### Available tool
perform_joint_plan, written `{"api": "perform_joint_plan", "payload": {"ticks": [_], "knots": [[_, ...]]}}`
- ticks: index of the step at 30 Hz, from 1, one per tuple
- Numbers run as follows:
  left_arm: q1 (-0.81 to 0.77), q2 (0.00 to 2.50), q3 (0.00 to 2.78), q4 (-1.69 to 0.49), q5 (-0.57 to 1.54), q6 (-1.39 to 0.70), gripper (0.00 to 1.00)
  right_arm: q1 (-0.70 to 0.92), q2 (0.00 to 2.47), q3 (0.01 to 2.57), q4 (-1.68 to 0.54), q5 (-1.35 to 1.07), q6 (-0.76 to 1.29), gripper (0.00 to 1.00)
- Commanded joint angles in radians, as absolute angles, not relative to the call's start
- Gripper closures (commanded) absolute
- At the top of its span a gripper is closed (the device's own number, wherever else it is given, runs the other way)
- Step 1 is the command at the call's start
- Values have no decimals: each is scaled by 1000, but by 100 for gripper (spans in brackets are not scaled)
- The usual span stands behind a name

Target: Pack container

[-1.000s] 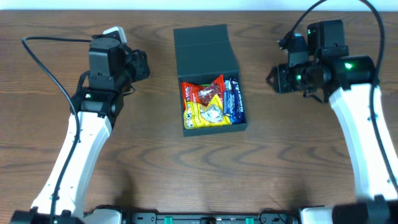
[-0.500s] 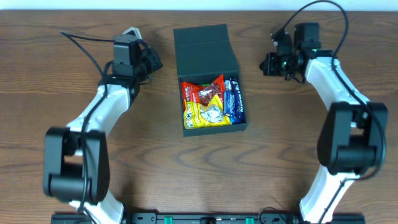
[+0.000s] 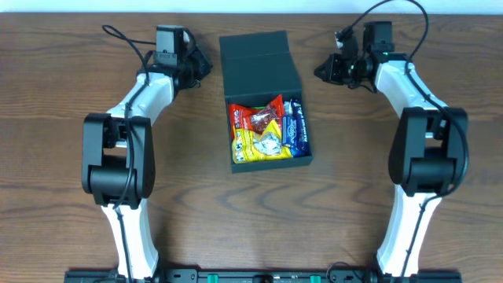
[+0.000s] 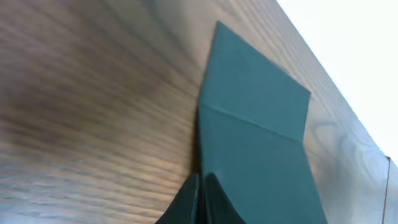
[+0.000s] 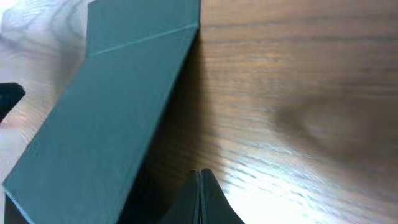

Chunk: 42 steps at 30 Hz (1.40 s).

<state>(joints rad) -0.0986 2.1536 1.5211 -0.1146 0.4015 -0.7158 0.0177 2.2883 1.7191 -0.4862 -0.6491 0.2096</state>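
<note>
The dark teal container (image 3: 271,161) sits mid-table with its flap lid (image 3: 258,64) laid open toward the far edge. Several snack packets fill it: red (image 3: 255,116), yellow (image 3: 259,143) and blue (image 3: 295,126). My left gripper (image 3: 206,68) is shut and empty just left of the lid; its closed fingers (image 4: 200,199) sit at the lid's left edge (image 4: 255,124). My right gripper (image 3: 319,72) is shut and empty just right of the lid; its closed fingers (image 5: 200,196) are close beside the lid (image 5: 106,118).
The brown wood table (image 3: 377,196) ends at a white strip along the far side (image 3: 251,6). Black cables (image 3: 126,39) trail from both arms near the far edge. The arm bases stand at the near edge (image 3: 251,275).
Both arms have swung inward and toward the far edge. The left gripper moved right and the right gripper moved left, each ending beside the open lid. The container and packets have not moved.
</note>
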Motion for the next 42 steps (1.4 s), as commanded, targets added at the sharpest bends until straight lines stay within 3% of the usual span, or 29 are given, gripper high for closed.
{"api": "perform_joint_plan", "payload": {"ticks": [1,17,27,37,42], "knots": [[-78,2179,1543,-163,413,-741,94,40,2340,1741,-490,-708,257,99],[-101,2206,1542,-218,484,-776,94,83,2435,1741,-363,-846,356,99],[-104,2285,1542,-129,578,-853,94,86,2435,1741,-333,-867,365,99],[-106,2285,1559,28,733,-797,94,87,2435,1777,-316,-1003,268,99],[-105,2281,1599,28,767,-768,94,79,2433,1872,-431,-991,181,99]]}}
